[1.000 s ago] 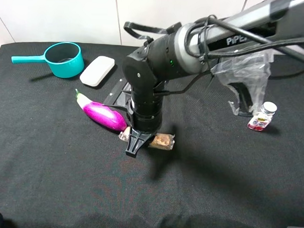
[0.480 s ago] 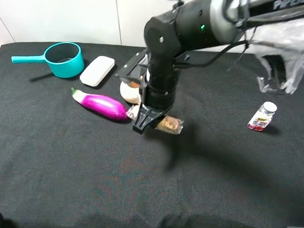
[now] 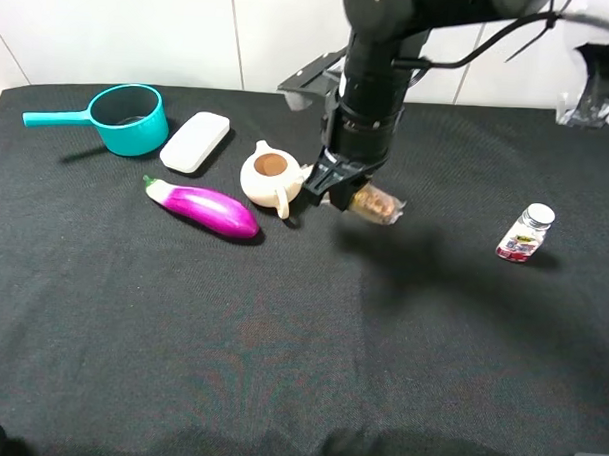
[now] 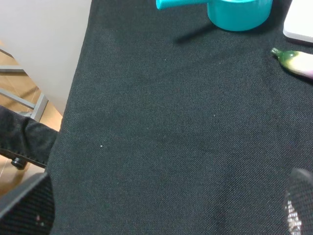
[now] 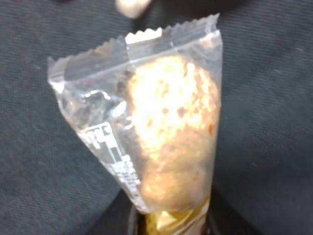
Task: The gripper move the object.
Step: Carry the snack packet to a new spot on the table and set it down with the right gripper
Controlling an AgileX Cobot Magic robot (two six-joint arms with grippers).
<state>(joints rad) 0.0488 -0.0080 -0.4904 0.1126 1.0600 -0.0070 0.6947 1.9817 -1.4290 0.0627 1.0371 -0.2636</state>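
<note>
While clear above the table, right end effector gripped snack pack.
Jaws shut tight on it; teapot sat just beside.

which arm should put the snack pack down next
Right. The right gripper is shut on the snack pack, holding it above the black cloth. The left wrist view looks at the cloth's left edge, far from it.

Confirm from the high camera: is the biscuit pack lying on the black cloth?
No, the biscuit pack is clamped in the right gripper and hangs above the black cloth, its shadow falling apart from it.
</note>
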